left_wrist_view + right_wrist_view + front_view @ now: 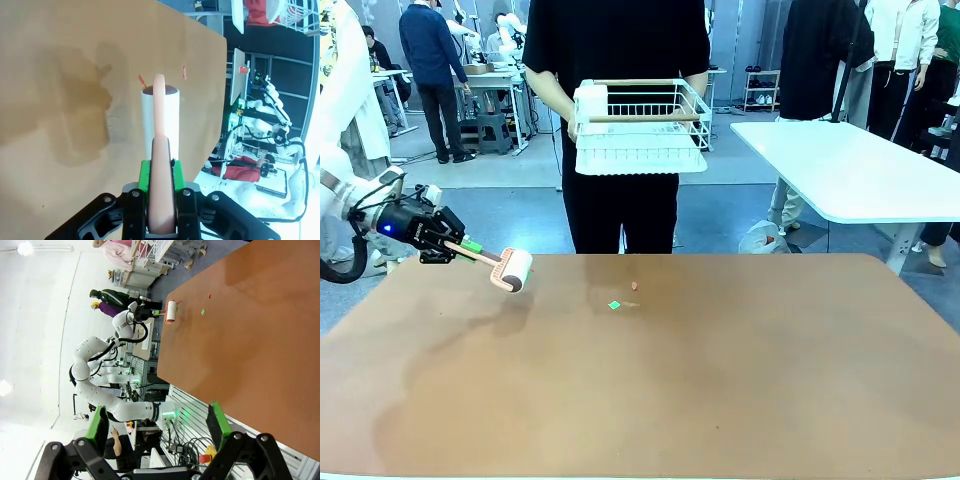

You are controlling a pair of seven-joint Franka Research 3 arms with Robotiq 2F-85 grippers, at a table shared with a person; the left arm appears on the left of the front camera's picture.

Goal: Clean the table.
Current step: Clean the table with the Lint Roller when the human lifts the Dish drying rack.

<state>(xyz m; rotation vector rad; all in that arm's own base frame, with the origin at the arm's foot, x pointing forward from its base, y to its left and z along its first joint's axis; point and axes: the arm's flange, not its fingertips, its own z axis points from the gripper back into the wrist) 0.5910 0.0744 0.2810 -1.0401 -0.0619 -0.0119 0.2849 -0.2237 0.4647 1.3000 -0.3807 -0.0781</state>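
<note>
- Gripping the pink handle of a white-drum lint roller (515,270), the left fingers (144,176) are clamped shut on it, judged ready for sweeping.
- Roller sits over the far-left part of the matte reddish-brown worktop (720,380). Its handle axis aims toward a green scrap (614,305) and a red scrap (634,286).
- Worktop's long axis runs left to right before the robot.
- Right fingers (218,421) stand apart, empty.
- Person holds a white wire rack (640,125) off the surface, likely to free it.

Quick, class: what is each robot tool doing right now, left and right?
Left tool: closed on the white lint roller with a pink plastic handle.
Right tool: open, holding nothing.
</note>
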